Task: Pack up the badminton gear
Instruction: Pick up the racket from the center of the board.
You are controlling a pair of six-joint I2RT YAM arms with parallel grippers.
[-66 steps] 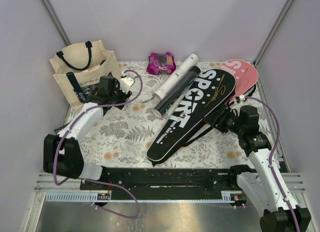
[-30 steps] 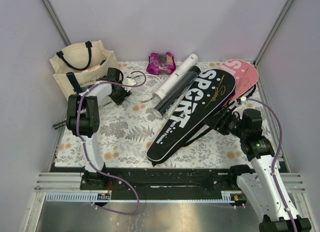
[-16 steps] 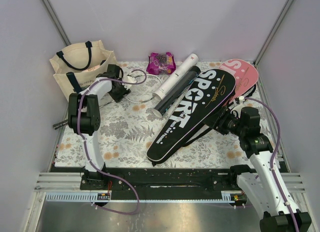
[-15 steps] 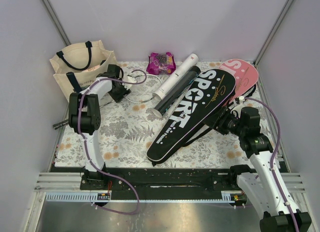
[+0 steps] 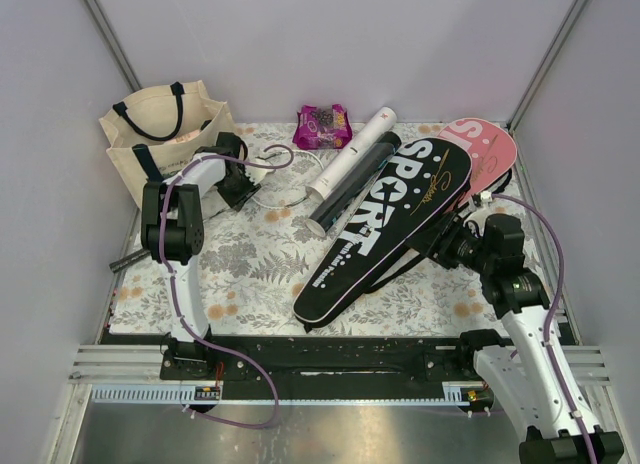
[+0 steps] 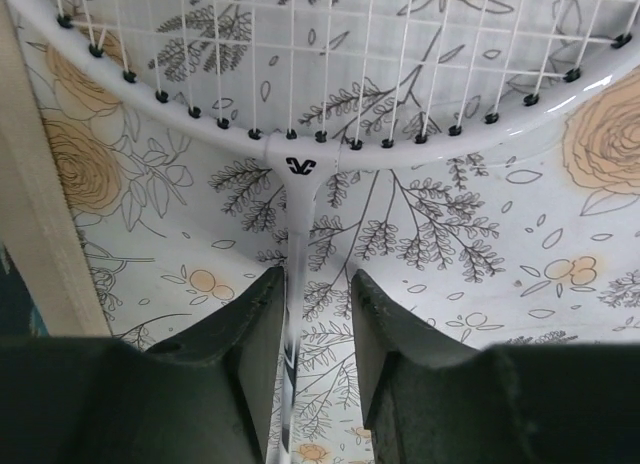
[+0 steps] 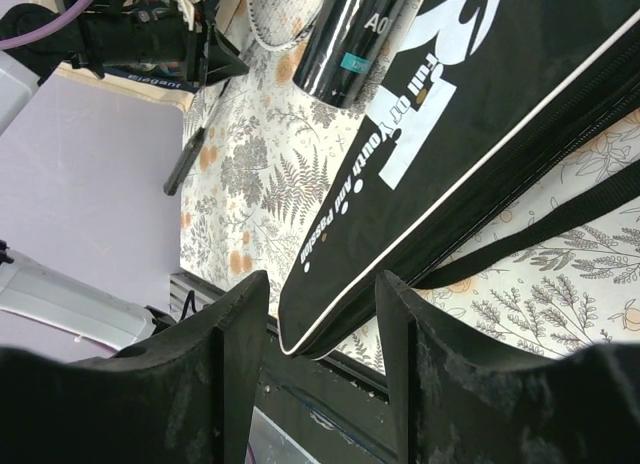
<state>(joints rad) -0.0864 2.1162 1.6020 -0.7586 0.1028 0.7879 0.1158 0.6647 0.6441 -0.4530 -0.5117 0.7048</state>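
Racket shaft (image 6: 297,219) inside left end effector (image 6: 318,280), jaws narrowed since earlier

Canvas tote (image 5: 165,119), purple snack packet (image 5: 322,126)

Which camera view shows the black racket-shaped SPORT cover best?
Top external: the black racket-shaped SPORT cover shows almost whole, head to handle end. The right wrist view catches only its narrow lower part, close up; the left wrist view shows none of it.
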